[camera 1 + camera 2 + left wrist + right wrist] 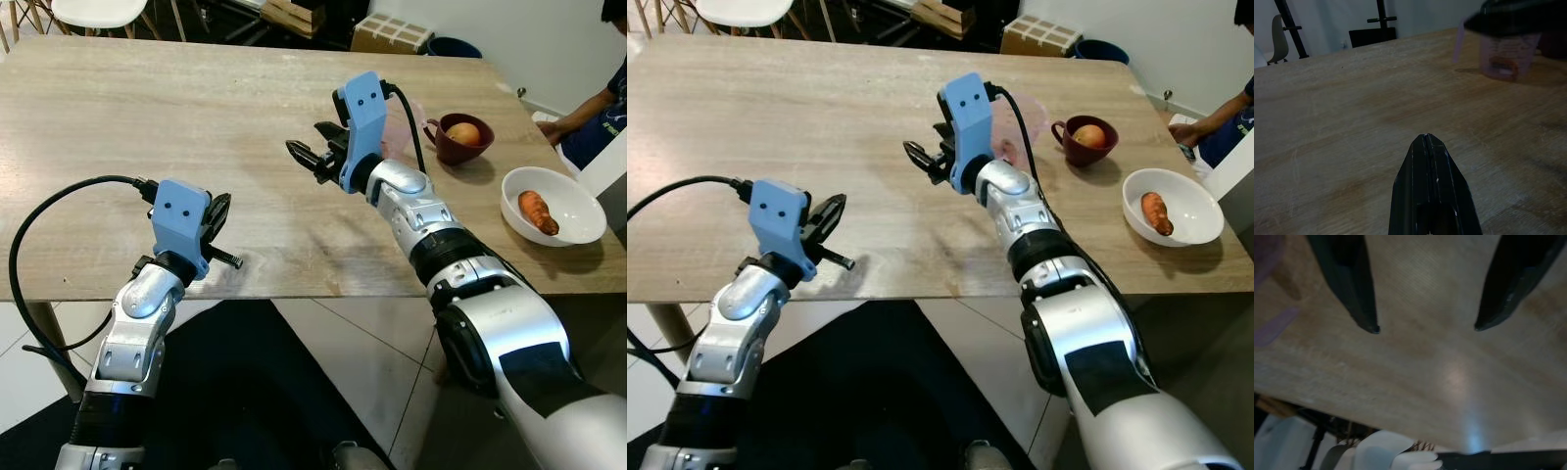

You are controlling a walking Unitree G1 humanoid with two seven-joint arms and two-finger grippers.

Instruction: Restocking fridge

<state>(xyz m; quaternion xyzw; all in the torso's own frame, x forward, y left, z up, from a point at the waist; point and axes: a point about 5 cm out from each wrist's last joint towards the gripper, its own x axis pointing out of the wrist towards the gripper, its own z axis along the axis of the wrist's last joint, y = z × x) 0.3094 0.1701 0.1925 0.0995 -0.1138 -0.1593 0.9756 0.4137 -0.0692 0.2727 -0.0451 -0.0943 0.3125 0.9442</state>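
From the left eye view we see the right arm stretched forward over the wooden bench point(147, 127), its right gripper point(312, 147) raised above the middle of the top with the fingers spread wide and nothing between them. The left gripper point(217, 217) sits low at the near edge of the bench, its arm bent up from below. On the far right of the bench we find a dark red mug point(462, 139) with a round orange fruit point(464, 133) inside, and nearer the robot a white bowl point(552, 206) holding a carrot point(538, 211) whose long axis runs from the far left to the near right. A person's arm point(578, 122) reaches in by the bench's right end.

In the right eye view a clear pinkish cup point(1019, 127) stands just behind the right gripper, between it and the mug, and partly hidden by the arm. A cardboard box point(1042, 35) and a white chair point(745, 12) lie beyond the far edge.

In the left wrist view the left fingers point(1431, 191) are pressed together, empty, pointing across the bench toward the pinkish cup, which is blurred.

In the right wrist view the two right fingers point(1352, 284) stand far apart over bare bench wood.
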